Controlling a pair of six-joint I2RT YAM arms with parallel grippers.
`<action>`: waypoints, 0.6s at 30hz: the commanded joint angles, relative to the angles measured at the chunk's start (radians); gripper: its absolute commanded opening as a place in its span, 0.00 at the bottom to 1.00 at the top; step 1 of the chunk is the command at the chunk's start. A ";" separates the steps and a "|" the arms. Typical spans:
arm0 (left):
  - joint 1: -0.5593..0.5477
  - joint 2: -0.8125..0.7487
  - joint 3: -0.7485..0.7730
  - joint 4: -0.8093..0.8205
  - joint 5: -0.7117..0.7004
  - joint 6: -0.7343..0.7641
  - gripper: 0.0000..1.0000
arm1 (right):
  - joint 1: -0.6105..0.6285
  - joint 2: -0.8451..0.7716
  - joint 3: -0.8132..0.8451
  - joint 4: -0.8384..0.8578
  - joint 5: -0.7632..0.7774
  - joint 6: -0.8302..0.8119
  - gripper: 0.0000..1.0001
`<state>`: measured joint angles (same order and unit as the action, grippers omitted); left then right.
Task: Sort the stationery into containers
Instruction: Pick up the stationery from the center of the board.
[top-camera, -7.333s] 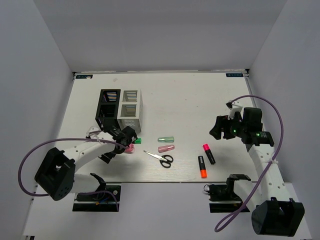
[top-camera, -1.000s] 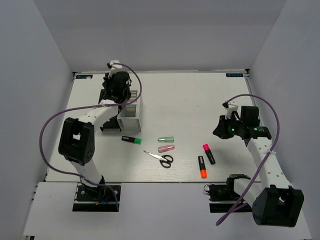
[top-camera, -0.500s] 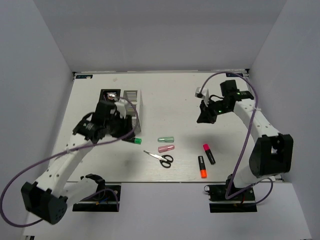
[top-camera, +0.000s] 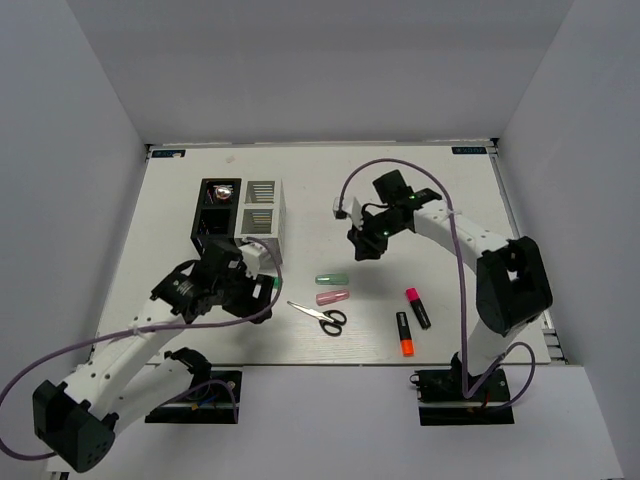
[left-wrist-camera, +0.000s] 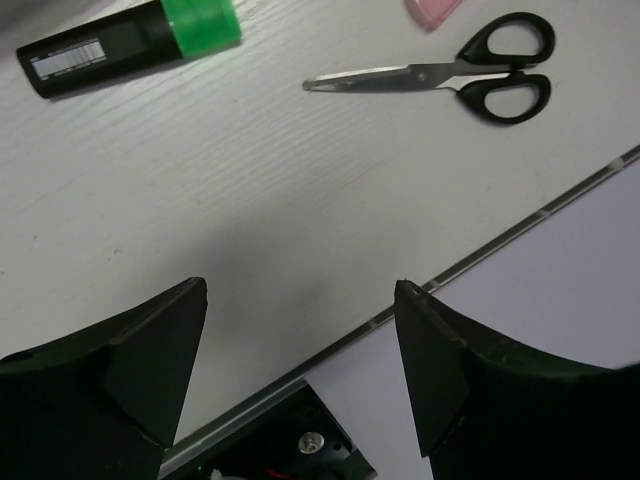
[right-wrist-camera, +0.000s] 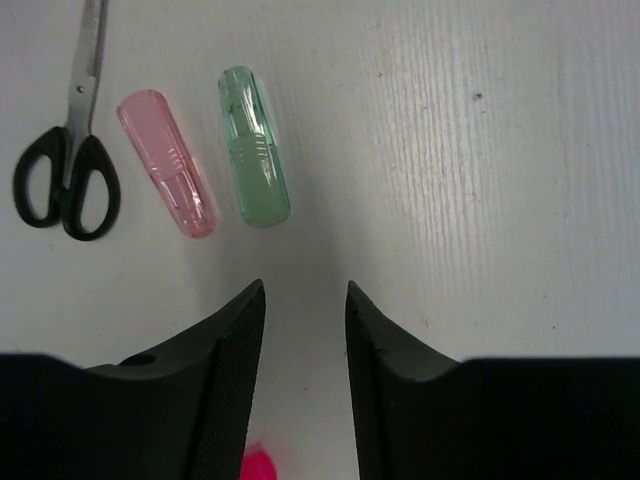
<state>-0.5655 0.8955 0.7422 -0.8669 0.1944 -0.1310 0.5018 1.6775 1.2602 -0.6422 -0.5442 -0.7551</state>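
Left gripper (left-wrist-camera: 298, 330) is hovering empty, jaws wide apart, near the green marker (left-wrist-camera: 130, 45). Right gripper (right-wrist-camera: 303, 300), jaws partly apart, is seemingly targeting the green capsule (right-wrist-camera: 253, 145), needing descent.

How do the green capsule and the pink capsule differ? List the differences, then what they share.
Colour: the green capsule is pastel green, the pink capsule pastel pink.
Place: the pink capsule lies beside the scissors; the green capsule lies beyond it, farther from them.
Pose: the pink capsule slants a little against the green capsule.
Shared: both translucent, flat on the table, side by side, not touching.
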 joint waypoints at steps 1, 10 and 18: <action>-0.004 -0.119 -0.067 0.084 -0.082 -0.002 0.86 | 0.067 0.073 0.034 0.044 0.070 -0.069 0.41; 0.087 -0.291 -0.121 0.115 -0.159 -0.032 0.83 | 0.236 0.194 0.091 0.164 0.279 0.051 0.60; 0.102 -0.310 -0.127 0.117 -0.159 -0.029 0.83 | 0.294 0.238 0.091 0.191 0.320 0.073 0.60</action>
<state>-0.4683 0.5861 0.6189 -0.7700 0.0410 -0.1570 0.7822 1.8965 1.3239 -0.4850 -0.2569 -0.6960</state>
